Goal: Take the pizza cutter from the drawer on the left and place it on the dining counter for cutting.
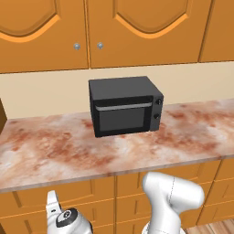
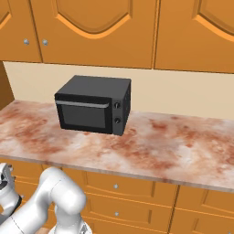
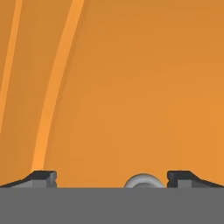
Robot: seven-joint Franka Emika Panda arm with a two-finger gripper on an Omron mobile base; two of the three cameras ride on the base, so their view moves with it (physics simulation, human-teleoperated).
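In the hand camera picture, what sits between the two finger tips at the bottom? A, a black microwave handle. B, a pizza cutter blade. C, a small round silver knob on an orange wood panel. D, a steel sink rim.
C: in the hand view the open gripper faces an orange drawer front, and a small round silver knob shows low between the finger tips, nearer the right-hand one.

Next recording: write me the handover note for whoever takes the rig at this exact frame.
Tool: open, fingers apart and holding nothing, close up against an orange-wood drawer front.
The drawer's round silver knob sits between the fingertips, nearer one of them, not yet gripped.
Base views: the arm is low in front of the cabinets under the marbled worktop with the black microwave.
Done: approach to the knob.
Left: grip the knob, pull the drawer open, take out the pizza cutter, carry it to the dining counter.
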